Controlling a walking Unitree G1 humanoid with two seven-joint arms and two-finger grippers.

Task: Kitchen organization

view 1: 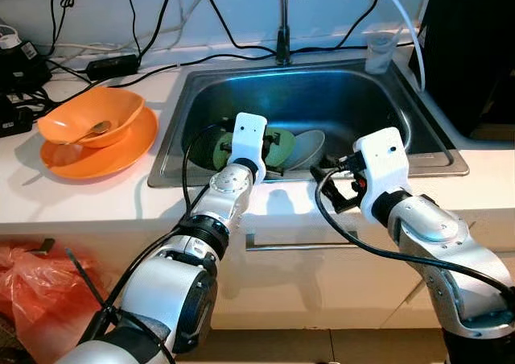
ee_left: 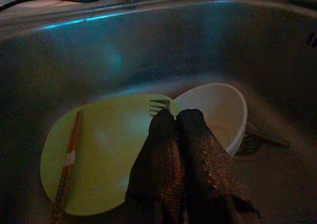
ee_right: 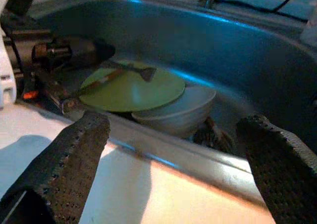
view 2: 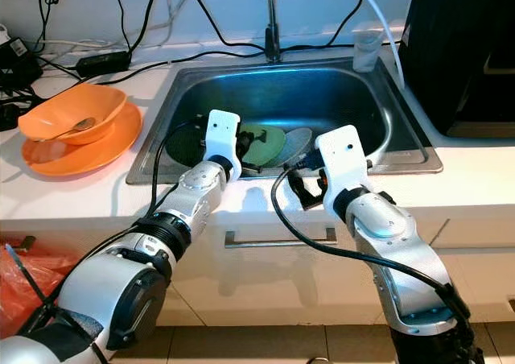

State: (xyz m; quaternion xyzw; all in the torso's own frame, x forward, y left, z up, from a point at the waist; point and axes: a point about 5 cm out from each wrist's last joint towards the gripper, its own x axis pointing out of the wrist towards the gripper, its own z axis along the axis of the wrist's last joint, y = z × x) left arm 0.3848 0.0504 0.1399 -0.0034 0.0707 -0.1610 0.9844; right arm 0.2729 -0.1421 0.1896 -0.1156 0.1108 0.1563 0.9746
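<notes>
Black cables (view 1: 161, 18) and red plastic bag (view 1: 32, 299).

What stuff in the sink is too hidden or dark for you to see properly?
- Fork: the left tool, shut on it, hides its handle in the left wrist view.
- Green plate: the left arm's white wrist covers much of it in the left eye view.
- White bowl: tucked partly under the plate in the right wrist view.
- Dark object by the sink drain: too dim to identify.
- Right tool: open above the counter edge.

Brushed steel sink (view 1: 378, 98) (dull sheen).
</notes>
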